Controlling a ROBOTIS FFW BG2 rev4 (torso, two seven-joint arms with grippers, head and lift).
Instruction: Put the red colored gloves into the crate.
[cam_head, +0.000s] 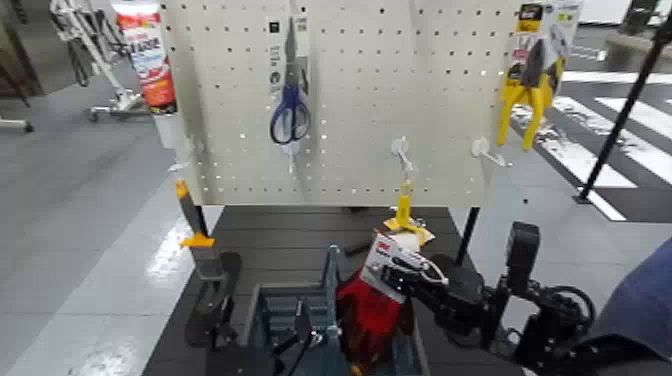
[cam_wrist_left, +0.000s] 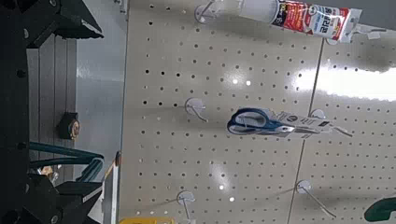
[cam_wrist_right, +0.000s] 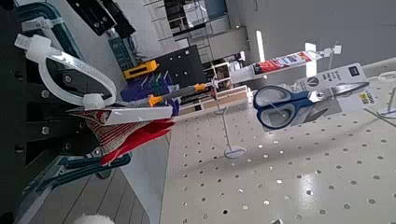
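The red colored gloves (cam_head: 372, 308) hang by their red-and-white header card (cam_head: 392, 262) over the right half of the crate (cam_head: 272, 312), a grey-blue slatted basket with an upright handle (cam_head: 331, 278). My right gripper (cam_head: 408, 274) is shut on the card from the right. In the right wrist view the gloves (cam_wrist_right: 133, 140) droop from that gripper (cam_wrist_right: 89, 117), with the crate's rim (cam_wrist_right: 58, 170) just beyond. My left gripper (cam_head: 298, 338) sits low at the crate's near side, and in the left wrist view its fingers (cam_wrist_left: 63, 21) stand wide apart and empty.
A white pegboard (cam_head: 350, 150) stands behind the dark table, carrying blue scissors (cam_head: 290, 110), yellow pliers (cam_head: 527, 95), a tube (cam_head: 148, 55) and a yellow-handled tool (cam_head: 404, 212). A black-and-orange scraper hangs at the pegboard's lower left. A blue sleeve (cam_head: 640, 310) shows at the right.
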